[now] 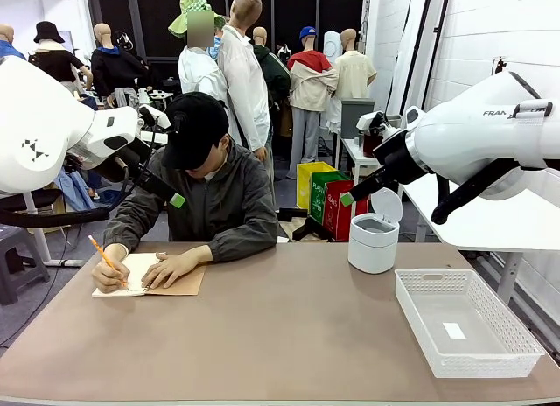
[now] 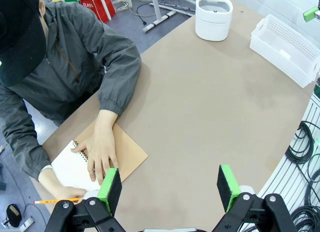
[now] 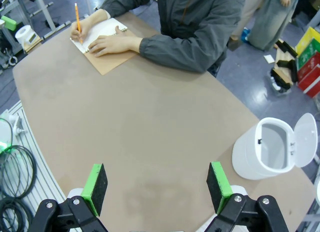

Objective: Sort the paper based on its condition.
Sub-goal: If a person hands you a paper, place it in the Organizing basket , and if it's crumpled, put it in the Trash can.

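Observation:
No loose sheet of paper is in view. At the far left of the table a person leans over a spiral-bound notebook [image 1: 182, 282] [image 2: 133, 156] [image 3: 108, 62] with a brown cover. One hand writes on its white page with an orange pencil [image 1: 99, 250] [image 3: 77, 18], and the other hand lies flat on it. My left gripper [image 1: 171, 194] [image 2: 170, 186] hangs open and empty, high above the table's left side near the person's shoulder. My right gripper [image 1: 353, 193] [image 3: 157, 186] is open and empty too, raised over the right half of the table.
A white bin [image 1: 373, 241] [image 2: 213, 14] [image 3: 264, 153] with its lid flipped up stands at the far right. In front of it is a white mesh basket [image 1: 436, 276] [image 2: 286, 41] holding a tiny white slip [image 1: 454, 331]. The brown tabletop [image 1: 280, 336] between notebook and basket is bare.

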You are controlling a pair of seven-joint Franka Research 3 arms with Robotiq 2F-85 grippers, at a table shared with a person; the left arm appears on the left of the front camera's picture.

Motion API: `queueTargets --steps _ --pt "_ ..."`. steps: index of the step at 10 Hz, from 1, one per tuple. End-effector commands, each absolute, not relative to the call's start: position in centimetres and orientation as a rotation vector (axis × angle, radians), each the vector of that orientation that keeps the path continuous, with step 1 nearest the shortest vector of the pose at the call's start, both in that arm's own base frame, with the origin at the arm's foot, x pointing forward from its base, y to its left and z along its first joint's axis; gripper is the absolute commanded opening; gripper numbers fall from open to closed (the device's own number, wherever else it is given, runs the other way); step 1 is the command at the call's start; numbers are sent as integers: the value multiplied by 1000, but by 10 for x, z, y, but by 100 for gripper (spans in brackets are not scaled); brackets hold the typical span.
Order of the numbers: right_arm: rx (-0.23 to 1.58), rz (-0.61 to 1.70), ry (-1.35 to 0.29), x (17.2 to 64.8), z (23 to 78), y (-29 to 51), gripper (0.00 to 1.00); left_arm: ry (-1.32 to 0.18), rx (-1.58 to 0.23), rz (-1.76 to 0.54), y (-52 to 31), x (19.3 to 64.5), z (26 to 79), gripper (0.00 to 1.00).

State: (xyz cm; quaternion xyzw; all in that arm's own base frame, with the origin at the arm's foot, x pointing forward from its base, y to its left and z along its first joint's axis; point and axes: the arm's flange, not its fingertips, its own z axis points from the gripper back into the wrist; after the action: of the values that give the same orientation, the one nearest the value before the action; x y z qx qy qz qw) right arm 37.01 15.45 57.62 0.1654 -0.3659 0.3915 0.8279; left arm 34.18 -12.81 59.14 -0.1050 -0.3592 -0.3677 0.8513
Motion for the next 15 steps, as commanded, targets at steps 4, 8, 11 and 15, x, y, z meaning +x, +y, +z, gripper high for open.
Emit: queueTargets --steps 4,8,11,15 --pt "357 833 -777 370 576 155 100 -750 -224 -775 -127 342 594 100" --pt "357 833 -777 370 576 155 100 -750 -224 -775 -127 342 594 100" --pt "357 833 -777 370 576 155 100 -750 -224 -775 -127 342 594 100" --pt "357 833 -777 370 576 155 100 -750 -224 -775 -127 342 594 100"
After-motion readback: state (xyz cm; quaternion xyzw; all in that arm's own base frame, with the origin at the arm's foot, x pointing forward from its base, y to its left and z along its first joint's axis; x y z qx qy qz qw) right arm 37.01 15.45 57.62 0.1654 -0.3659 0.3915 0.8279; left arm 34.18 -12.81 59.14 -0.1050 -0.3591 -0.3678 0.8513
